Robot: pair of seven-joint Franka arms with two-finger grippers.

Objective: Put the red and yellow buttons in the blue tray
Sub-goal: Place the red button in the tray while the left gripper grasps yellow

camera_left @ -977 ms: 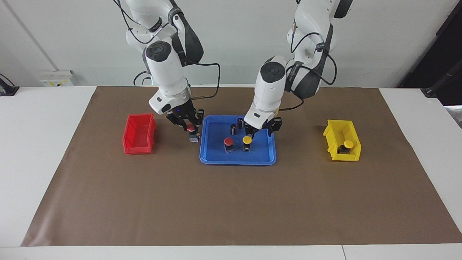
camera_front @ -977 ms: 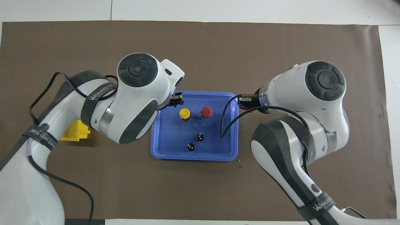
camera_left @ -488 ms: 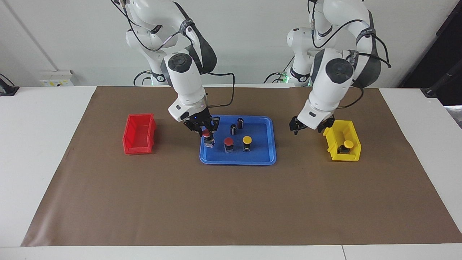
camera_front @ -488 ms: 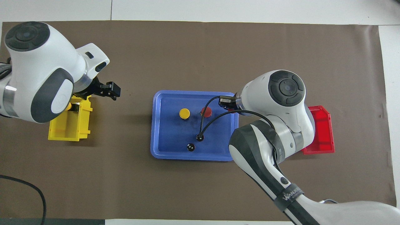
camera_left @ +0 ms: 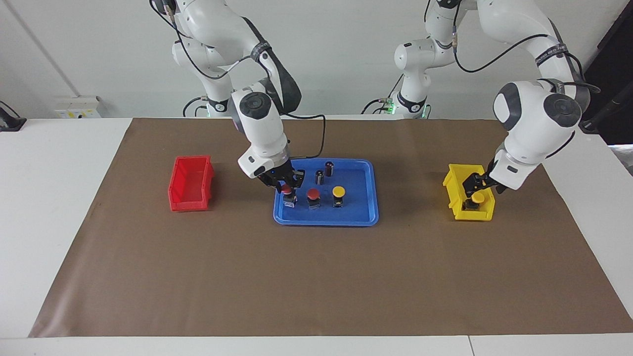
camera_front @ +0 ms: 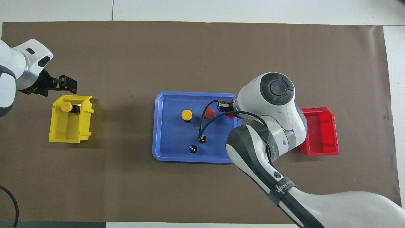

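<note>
The blue tray [camera_left: 326, 221] [camera_front: 171, 156] holds a red button [camera_left: 312, 195] [camera_front: 208, 112] and a yellow button [camera_left: 339, 192] [camera_front: 187, 114] standing side by side. My right gripper [camera_left: 286, 187] is shut on a second red button [camera_left: 287, 190] [camera_front: 231, 116], low inside the tray at the right arm's end, beside the first red one. Another yellow button [camera_left: 477, 198] [camera_front: 66, 106] sits in the yellow bin [camera_left: 457, 212] [camera_front: 71, 131]. My left gripper [camera_left: 482, 185] [camera_front: 68, 85] hangs open just over that button.
Two small dark cylinders [camera_left: 324, 173] [camera_front: 197, 144] stand in the tray, nearer the robots than the buttons. A red bin [camera_left: 190, 183] [camera_front: 319, 133] stands toward the right arm's end of the brown mat. The right arm's body covers part of the tray in the overhead view.
My left gripper opened and swung from over the tray to over the yellow bin. My right gripper carried the red button from beside the tray into it and lowered.
</note>
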